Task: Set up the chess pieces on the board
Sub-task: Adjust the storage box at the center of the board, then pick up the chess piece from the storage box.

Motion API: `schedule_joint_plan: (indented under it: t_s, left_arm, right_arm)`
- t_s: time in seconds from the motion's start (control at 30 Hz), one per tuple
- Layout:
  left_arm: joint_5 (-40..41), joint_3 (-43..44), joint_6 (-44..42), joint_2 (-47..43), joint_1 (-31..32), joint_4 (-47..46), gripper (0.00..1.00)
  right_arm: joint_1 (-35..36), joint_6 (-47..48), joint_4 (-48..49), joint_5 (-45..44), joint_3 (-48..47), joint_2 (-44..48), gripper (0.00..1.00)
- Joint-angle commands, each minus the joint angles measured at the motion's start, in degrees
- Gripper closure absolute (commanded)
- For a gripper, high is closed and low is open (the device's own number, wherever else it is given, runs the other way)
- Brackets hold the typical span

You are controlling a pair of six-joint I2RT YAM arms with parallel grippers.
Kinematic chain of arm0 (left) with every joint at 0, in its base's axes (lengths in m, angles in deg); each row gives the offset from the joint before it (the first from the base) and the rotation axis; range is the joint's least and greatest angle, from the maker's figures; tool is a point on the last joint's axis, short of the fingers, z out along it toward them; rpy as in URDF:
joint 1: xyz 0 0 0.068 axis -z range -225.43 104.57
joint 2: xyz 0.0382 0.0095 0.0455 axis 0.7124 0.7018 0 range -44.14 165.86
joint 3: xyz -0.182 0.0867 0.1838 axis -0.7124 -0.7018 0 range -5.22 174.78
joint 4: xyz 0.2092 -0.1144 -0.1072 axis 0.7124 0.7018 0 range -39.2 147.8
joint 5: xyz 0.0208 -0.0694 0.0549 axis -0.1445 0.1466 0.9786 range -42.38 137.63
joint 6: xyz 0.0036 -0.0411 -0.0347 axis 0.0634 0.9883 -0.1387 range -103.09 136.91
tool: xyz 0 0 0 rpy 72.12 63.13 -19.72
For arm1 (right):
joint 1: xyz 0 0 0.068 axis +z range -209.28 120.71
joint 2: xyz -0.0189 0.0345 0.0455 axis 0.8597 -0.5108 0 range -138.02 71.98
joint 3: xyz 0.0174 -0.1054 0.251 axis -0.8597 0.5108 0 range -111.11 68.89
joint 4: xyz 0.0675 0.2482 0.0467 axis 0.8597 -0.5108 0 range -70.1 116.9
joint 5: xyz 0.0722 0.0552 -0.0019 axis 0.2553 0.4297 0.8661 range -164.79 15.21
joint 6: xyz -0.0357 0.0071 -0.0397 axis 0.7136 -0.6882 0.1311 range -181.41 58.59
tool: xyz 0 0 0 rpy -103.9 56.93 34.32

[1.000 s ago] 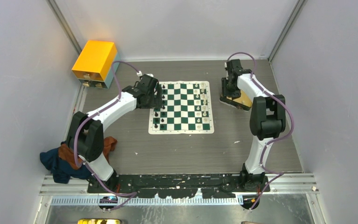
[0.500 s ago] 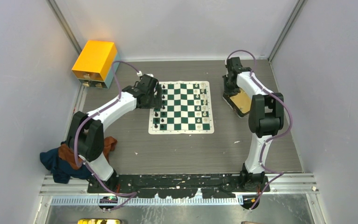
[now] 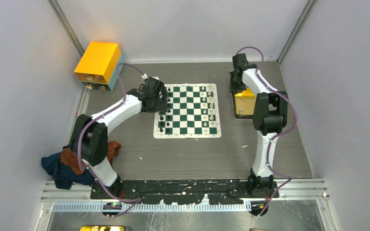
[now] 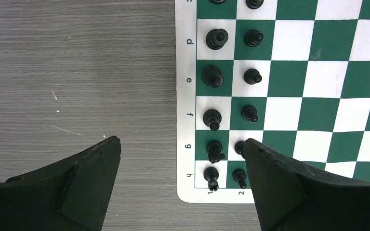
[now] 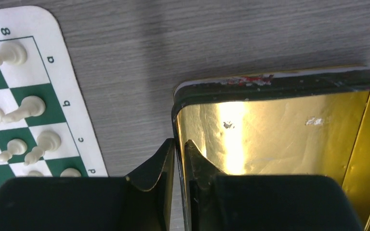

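**Right pincer clamped on the tray wall, left one released at the board edge**

We see the board (image 3: 188, 111) lying flat mid-table, between the two arms. Black pieces (image 4: 212, 76) stand two deep along its left edge; the left wrist view shows those beside letters d to h. White pieces (image 5: 28, 107) stand two deep along its right edge.

The left gripper (image 4: 179, 144) hovers over the board's left border by letters d and e. Its fingers are spread wide with nothing between them.

The right gripper (image 5: 179, 154) is at the far-left corner of the tray (image 5: 279, 139), which sits just right of the board. One finger is outside the tray's thin wall and one inside, pinched tight on it. The tray's gold inner face shows. We cannot tell whether the tray is lifted off the table (image 4: 77, 72).
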Motion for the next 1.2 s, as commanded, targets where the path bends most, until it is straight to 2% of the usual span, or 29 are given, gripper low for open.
schedule_joint_plan:
  t_s: [0.0, 0.13, 0.3, 0.57, 0.87, 1.17]
  left_arm:
    - [0.9, 1.1, -0.2, 0.0, -0.3, -0.3, 0.01]
    - [1.1, 1.1, -0.4, 0.1, -0.3, -0.2, 0.01]
    - [0.7, 1.5, -0.6, 0.4, -0.3, -0.3, 0.01]
    - [0.4, 1.8, -0.6, 0.4, -0.3, -0.3, 0.01]
    - [0.1, 1.3, -0.3, 0.4, -0.3, -0.6, 0.01]
    - [0.1, 1.3, -0.4, 0.5, -0.3, -0.7, 0.01]
  right_arm:
    - [-0.5, -1.1, -0.3, -2.2, -4.1, -1.1, 0.74]
    - [-0.5, -1.2, 0.7, -2.5, -3.0, 1.2, 0.59]
    - [-0.5, -0.6, 0.3, -2.6, -3.4, 3.8, 0.54]
    - [-0.6, -1.6, -2.4, -3.5, -2.3, 9.3, 0.54]
    - [-1.1, -6.2, -2.1, -3.8, 8.5, 18.5, 0.54]
    - [-1.1, -9.5, -1.4, -3.4, 17.5, 20.1, 0.54]
